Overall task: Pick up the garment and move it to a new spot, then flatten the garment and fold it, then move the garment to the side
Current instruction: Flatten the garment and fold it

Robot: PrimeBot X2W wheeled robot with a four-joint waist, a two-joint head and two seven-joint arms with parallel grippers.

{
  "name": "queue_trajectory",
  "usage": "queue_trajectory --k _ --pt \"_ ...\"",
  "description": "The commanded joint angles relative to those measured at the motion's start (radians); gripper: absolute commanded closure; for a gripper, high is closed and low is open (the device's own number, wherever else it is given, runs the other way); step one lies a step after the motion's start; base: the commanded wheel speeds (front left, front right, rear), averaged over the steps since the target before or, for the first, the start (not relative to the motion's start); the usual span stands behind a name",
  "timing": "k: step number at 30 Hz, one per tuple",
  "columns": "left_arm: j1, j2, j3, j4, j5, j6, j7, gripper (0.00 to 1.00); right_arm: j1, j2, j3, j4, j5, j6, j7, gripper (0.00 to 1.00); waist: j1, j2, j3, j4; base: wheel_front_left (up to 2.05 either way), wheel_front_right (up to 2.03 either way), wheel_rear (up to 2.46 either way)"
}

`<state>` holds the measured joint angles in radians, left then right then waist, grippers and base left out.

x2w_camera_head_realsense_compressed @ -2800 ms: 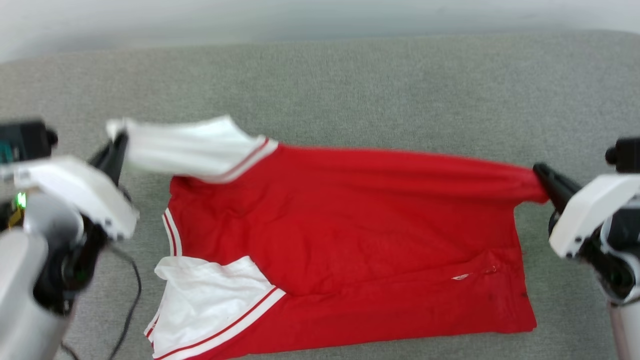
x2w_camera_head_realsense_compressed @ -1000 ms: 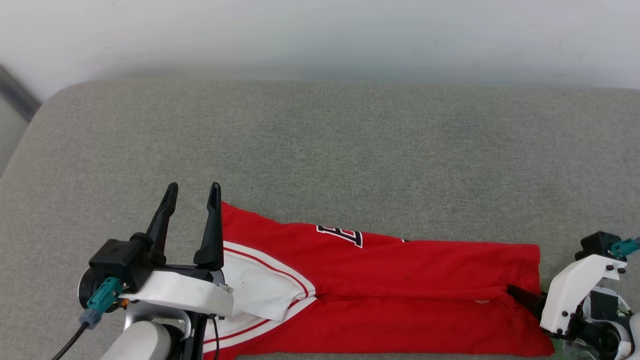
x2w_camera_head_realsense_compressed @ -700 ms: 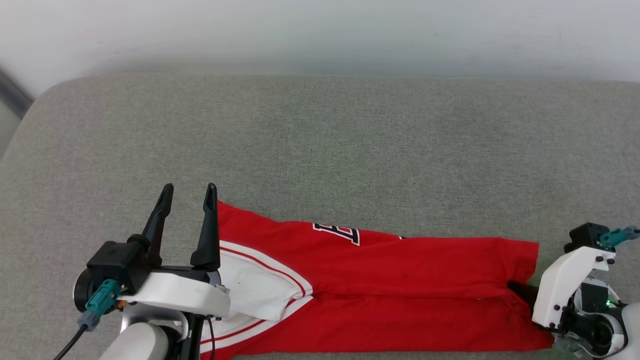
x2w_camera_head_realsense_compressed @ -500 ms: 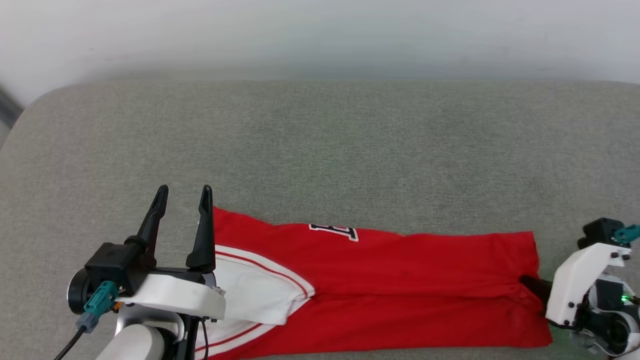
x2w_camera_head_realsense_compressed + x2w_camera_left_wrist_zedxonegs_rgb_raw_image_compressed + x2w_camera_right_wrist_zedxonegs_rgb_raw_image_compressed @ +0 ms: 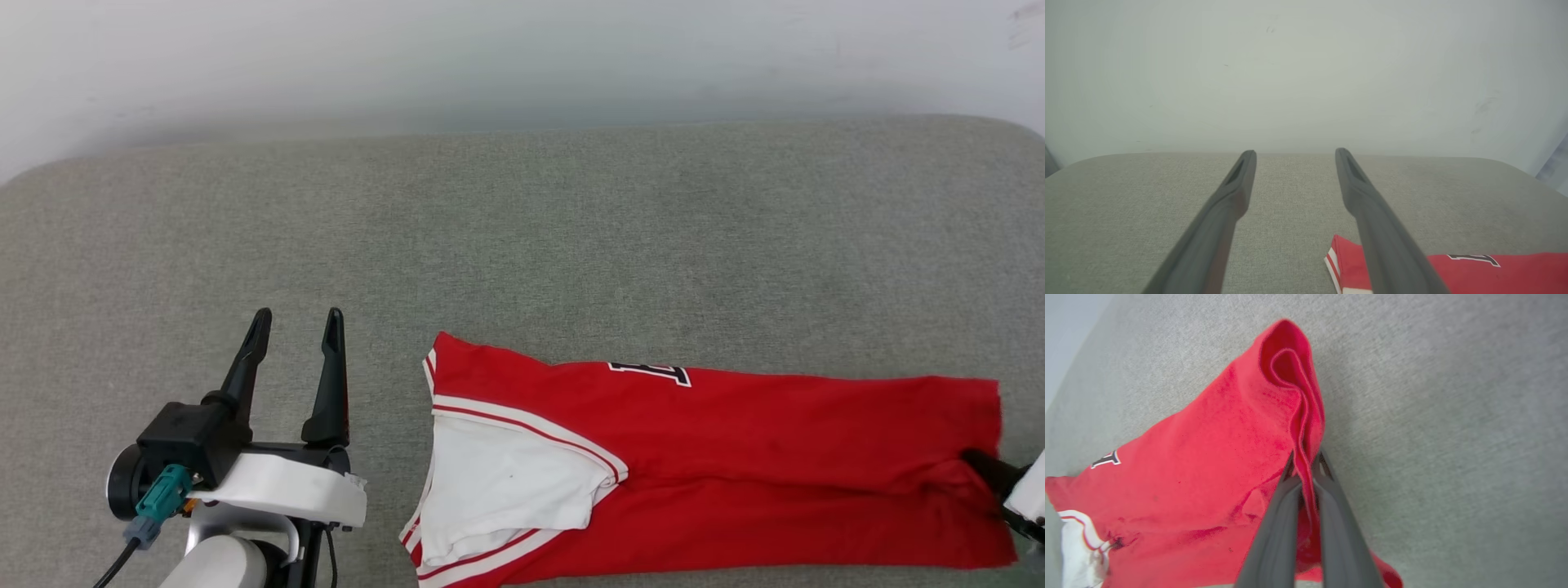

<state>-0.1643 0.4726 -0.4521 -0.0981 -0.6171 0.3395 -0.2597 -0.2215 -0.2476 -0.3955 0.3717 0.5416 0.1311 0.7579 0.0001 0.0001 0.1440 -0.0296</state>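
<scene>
Head view: the left jaws stand released at the lower left, their two dark fingers (image 5: 331, 367) parted and pointing up the picture, with bare grey bench (image 5: 522, 229) between them. The garment (image 5: 735, 457) lies on the bench to the right of these jaws, apart from them, with a strip of grey cloth between. It is folded into a long red band. A white sleeve (image 5: 506, 482) with striped trim lies on the end nearer the left jaws, and a bit of black print (image 5: 651, 373) peeps over the far edge. At the other end the right jaws reach in from the picture's right edge, one dark finger (image 5: 984, 472) touching the red hem.

Left wrist view: the left jaws gape wide over the bench (image 5: 1290, 196) and grasp nothing. A corner of the garment (image 5: 1474, 269) lies low and just to the left of the right-hand finger (image 5: 1372, 216), the rest running on behind it to the right, with a pale wall (image 5: 1306, 73) beyond the tips.

Right wrist view: the right jaws are clenched on the garment (image 5: 1208, 477), a ridge of red hem pinched between the fingers (image 5: 1274, 522) and rising past their tips. The rest spreads left of the jaws, and bare bench (image 5: 1433, 416) lies to their right.
</scene>
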Motion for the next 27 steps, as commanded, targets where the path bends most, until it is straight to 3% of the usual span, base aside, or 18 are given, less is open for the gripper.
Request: queue_trajectory --k 1,7,12,15,20,27 --pt "0.01 0.006 0.0 -0.003 0.004 0.004 -0.001 0.0 -0.016 0.046 -0.03 -0.011 0.055 -0.001 0.054 1.0 -0.0001 -0.0001 -0.001 -0.006 0.0 0.0 0.0" --pt "0.01 0.007 -0.001 -0.005 -0.002 0.01 0.006 0.0 -0.016 0.172 -0.048 -0.075 0.309 -0.001 0.323 1.0 -0.0001 -0.0001 -0.002 -0.011 0.0 0.0 0.0" --pt "-0.008 0.003 -0.008 0.0 -0.003 0.003 0.011 0.0 -0.039 0.199 -0.012 -0.043 0.562 -0.001 0.443 1.0 -0.0001 -0.0001 0.001 0.004 0.0 0.0 0.0" --pt "-0.016 0.0 -0.015 0.006 -0.003 -0.002 0.015 0.0 -0.064 0.198 0.085 0.006 0.738 -0.001 0.424 1.0 -0.0001 -0.0001 0.001 0.019 0.0 0.0 0.0" --pt "-0.028 -0.008 -0.027 0.011 -0.003 -0.009 0.018 0.0 -0.097 0.198 0.3 0.04 0.925 -0.001 0.328 1.0 -0.0001 -0.0001 0.004 0.052 0.0 0.0 0.0" --pt "-0.05 -0.028 -0.04 0.021 -0.003 -0.02 0.014 0.0 -0.144 0.198 0.546 0.056 1.003 -0.001 0.16 1.0 -0.0001 -0.0001 0.024 0.103 0.0 0.0 0.0"
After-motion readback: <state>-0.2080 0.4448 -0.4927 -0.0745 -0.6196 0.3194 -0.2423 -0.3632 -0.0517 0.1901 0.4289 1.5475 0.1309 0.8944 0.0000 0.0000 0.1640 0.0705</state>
